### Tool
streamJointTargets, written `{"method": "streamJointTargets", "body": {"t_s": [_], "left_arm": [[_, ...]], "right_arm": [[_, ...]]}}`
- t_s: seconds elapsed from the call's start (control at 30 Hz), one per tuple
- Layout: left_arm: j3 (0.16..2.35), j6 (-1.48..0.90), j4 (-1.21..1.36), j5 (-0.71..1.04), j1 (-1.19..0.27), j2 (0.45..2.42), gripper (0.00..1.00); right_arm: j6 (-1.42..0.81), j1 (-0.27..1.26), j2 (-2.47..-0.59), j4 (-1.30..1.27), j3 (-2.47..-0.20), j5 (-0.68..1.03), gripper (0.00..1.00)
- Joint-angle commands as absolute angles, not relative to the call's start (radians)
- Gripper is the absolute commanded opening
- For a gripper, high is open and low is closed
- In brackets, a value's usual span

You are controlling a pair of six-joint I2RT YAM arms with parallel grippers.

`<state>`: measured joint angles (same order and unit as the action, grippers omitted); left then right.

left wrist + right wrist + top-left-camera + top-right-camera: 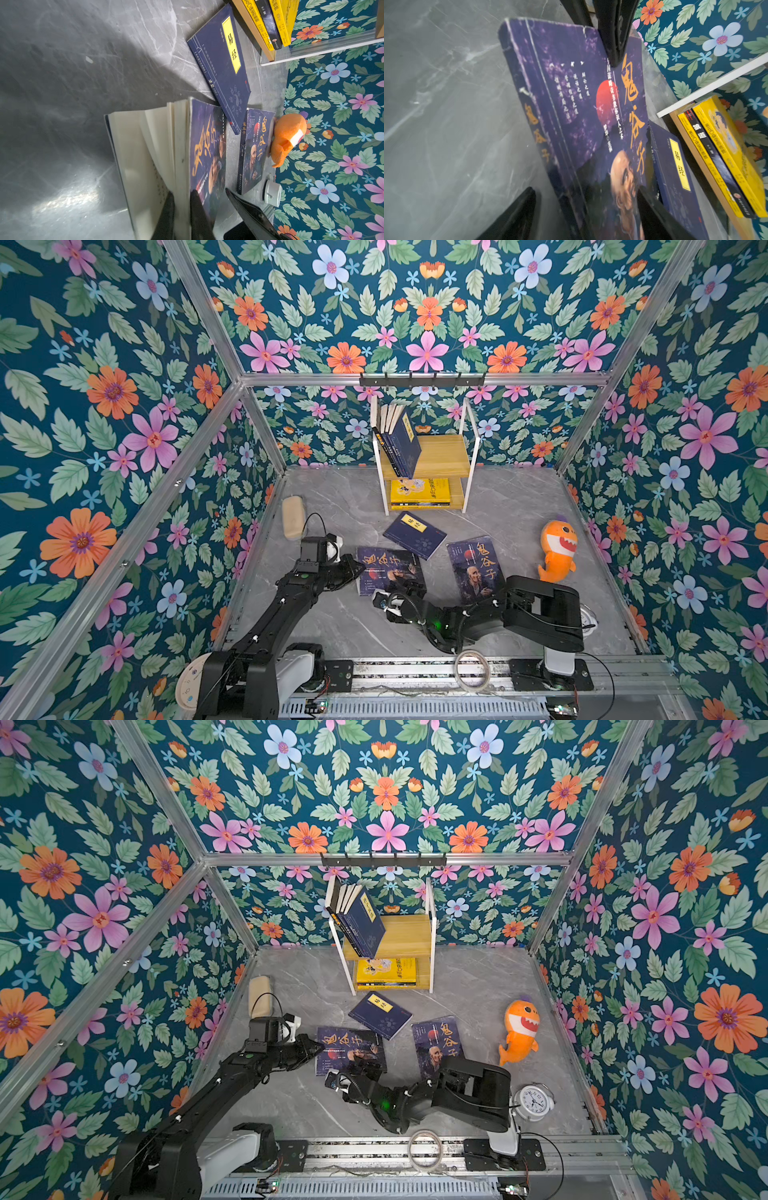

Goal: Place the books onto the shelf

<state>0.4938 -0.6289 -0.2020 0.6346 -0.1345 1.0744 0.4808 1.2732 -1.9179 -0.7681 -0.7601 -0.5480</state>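
The shelf [444,456] is standing at the back middle of the surface [332,497]. Several books [405,443] are leaning at the left end of its upper board, and a stack [419,492] is lying on the lower one. Just before it a single book [414,534] is lying, and nearer still (side by side) the left book [388,570] and right book [473,568] are resting, with a plush toy [559,549] sitting right of them.

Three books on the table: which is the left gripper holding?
The left old-man portrait book, pinched at its edge by the left gripper, pages fanning. Its twin and the navy book lie flat.
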Motion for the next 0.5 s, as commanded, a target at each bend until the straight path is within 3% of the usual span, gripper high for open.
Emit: {"method": "streamJointTargets", "body": {"t_s": [0.0, 0.07, 0.13, 0.2, 0.27, 0.33, 0.47], "left_arm": [[0.495, -0.636, -0.182, 0.661, -0.135, 1.066, 0.00], [0.488, -0.641, -0.179, 0.655, -0.135, 1.061, 0.00], [0.492, -0.642, -0.182, 0.655, -0.134, 1.058, 0.00], [0.498, -0.629, -0.190, 0.655, -0.134, 1.043, 0.04], [0.500, -0.598, -0.201, 0.629, -0.133, 1.014, 0.28], [0.502, -0.572, -0.217, 0.591, -0.125, 0.978, 0.42], [0.529, -0.512, -0.244, 0.546, -0.106, 0.927, 0.56]], "right_arm": [[0.545, 1.270, -1.935, -0.883, -0.770, -0.606, 0.70], [0.558, 1.266, -1.951, -0.887, -0.766, -0.597, 0.61], [0.569, 1.267, -1.957, -0.871, -0.764, -0.594, 0.41], [0.560, 1.265, -1.948, -0.849, -0.756, -0.577, 0.29], [0.548, 1.265, -1.926, -0.833, -0.740, -0.547, 0.17], [0.538, 1.266, -1.903, -0.813, -0.729, -0.534, 0.00], [0.494, 1.269, -1.836, -0.729, -0.716, -0.494, 0.00]]}}
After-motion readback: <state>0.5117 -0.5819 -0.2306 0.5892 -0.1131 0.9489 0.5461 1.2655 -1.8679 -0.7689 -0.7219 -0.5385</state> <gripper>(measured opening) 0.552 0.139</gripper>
